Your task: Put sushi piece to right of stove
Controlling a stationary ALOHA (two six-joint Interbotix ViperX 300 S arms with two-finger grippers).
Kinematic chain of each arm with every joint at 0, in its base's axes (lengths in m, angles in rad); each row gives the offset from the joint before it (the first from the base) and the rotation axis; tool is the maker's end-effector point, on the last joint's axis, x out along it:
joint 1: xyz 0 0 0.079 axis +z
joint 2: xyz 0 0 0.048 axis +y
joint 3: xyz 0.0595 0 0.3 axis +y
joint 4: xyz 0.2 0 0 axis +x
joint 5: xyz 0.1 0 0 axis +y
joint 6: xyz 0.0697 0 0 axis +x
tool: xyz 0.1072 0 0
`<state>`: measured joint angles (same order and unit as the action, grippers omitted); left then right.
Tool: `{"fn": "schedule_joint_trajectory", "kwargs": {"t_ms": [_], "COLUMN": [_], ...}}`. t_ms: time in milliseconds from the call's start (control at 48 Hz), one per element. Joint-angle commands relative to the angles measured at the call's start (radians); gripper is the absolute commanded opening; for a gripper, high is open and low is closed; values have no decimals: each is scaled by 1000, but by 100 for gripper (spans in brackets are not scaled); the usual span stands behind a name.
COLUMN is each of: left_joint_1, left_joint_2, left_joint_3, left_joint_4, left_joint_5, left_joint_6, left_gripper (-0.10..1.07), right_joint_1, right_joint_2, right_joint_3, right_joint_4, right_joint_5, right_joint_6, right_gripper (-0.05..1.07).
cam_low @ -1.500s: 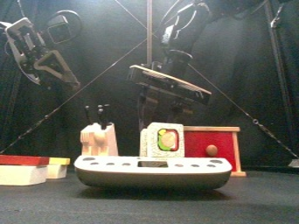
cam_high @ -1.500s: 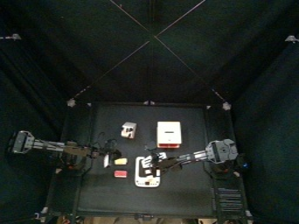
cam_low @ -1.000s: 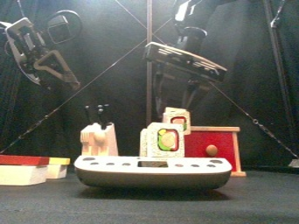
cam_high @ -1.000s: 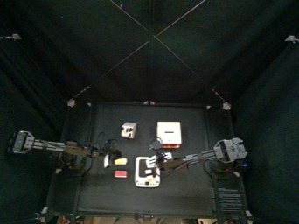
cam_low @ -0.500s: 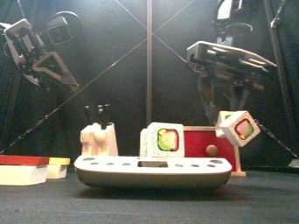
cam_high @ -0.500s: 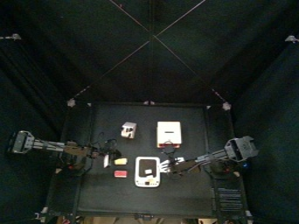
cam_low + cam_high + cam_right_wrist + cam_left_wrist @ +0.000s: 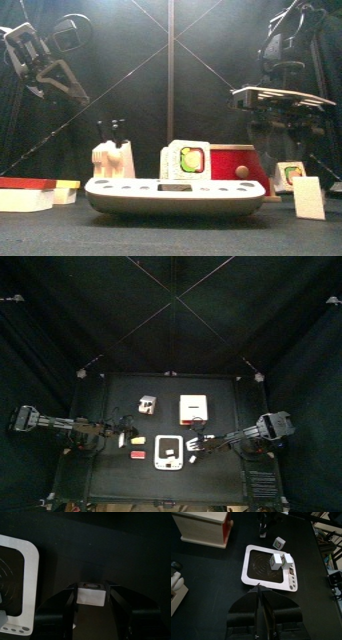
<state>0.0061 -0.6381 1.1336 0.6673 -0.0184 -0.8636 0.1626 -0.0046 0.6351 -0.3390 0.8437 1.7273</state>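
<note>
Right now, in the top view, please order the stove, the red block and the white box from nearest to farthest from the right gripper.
From the right gripper:
1. Stove, just to its left.
2. White box, behind it, toward the table's back.
3. Red block, beyond the stove, farther left.

The top camera is looking down at a slant from high above, taking in the whole table (image 7: 214, 471) (small in its frame). The front camera is sitting at table height, facing level across and close to the stove (image 7: 175, 194). Each wrist camera is looking down past its own jaws. All four views are sharing the stove (image 7: 167, 451).
</note>
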Motion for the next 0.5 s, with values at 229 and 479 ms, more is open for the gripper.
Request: {"fn": "schedule_joint_trajectory", "kwargs": {"t_ms": [229, 479], "left_joint_1": [12, 12], "left_joint_2": [2, 0], "left_joint_3": [-9, -8], "left_joint_4": [0, 2], "left_joint_5": [-3, -3], "left_joint_6": [2, 2], "left_gripper": [50, 50], "right_joint_1": [-32, -60], "right_joint_2": [18, 67], "right_joint_3": [5, 9], "right_joint_4": [2, 11], "right_joint_5": [-51, -66], "right_joint_6": [-2, -9], "right_gripper": [72, 72]}}
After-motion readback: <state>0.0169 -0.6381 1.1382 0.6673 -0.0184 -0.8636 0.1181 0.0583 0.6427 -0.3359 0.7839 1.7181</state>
